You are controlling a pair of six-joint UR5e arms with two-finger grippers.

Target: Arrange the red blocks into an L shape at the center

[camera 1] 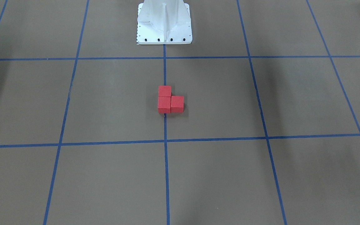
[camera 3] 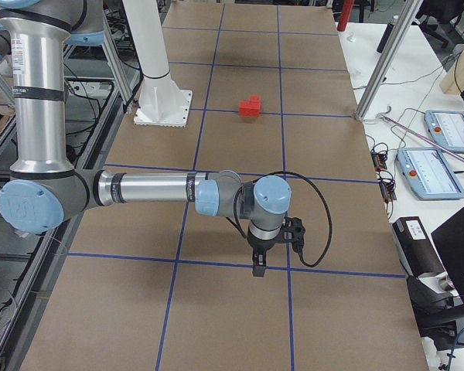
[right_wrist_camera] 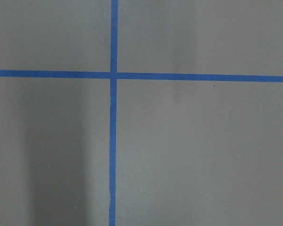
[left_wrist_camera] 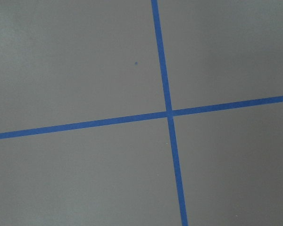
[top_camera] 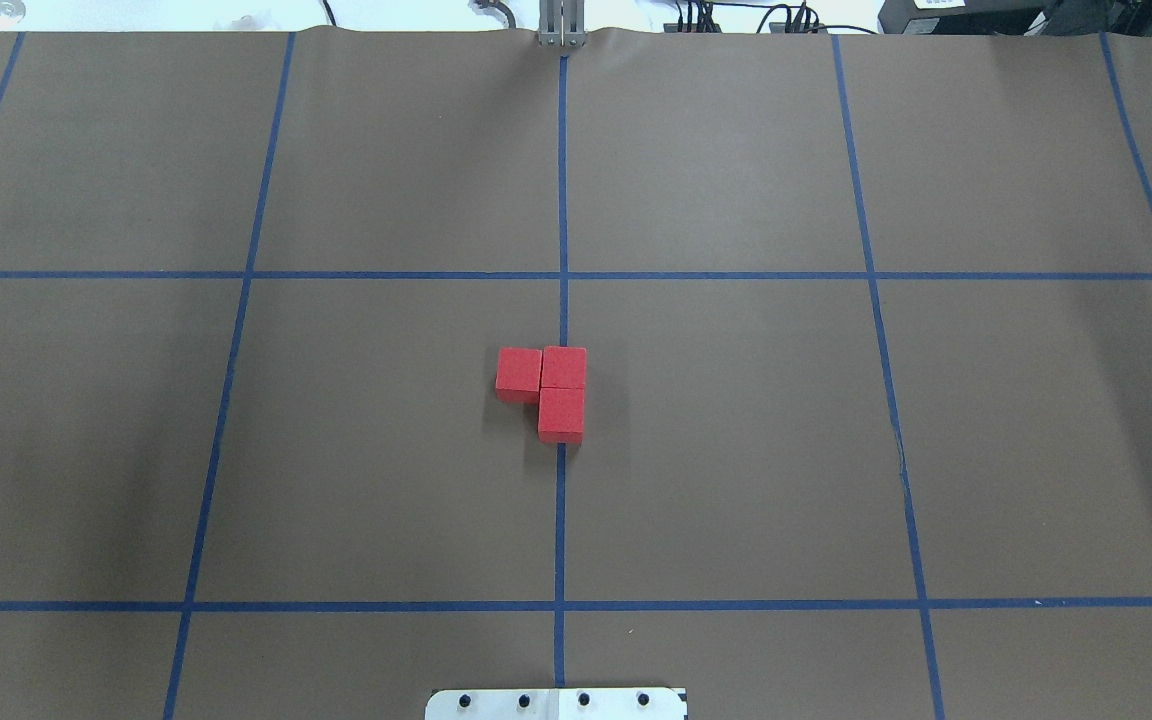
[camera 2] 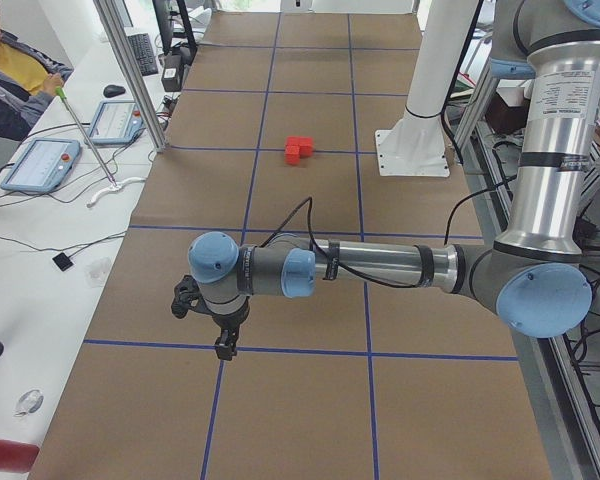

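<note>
Three red blocks (top_camera: pixel 561 413) (top_camera: pixel 564 367) (top_camera: pixel 519 372) lie touching in an L on the brown surface at the center (top_camera: pixel 563 310), two of them on the middle blue line. From across the table the same red blocks (camera 1: pixel 164 104) show as an L, the single side block (camera 1: pixel 177 104) to the right. Both arms hang far from them, towards the table's ends. The left gripper (camera 2: pixel 223 345) shows only in the exterior left view and the right gripper (camera 3: pixel 257 267) only in the exterior right view; I cannot tell whether either is open or shut. The wrist views show only tape lines.
The white robot pedestal (camera 1: pixel 164 25) stands behind the blocks on the middle line. A person (camera 2: pixel 15 70) sits at a side desk with tablets (camera 2: pixel 40 165). Aluminium posts (camera 3: pixel 383 62) and more tablets (camera 3: pixel 448 131) line the table's far side.
</note>
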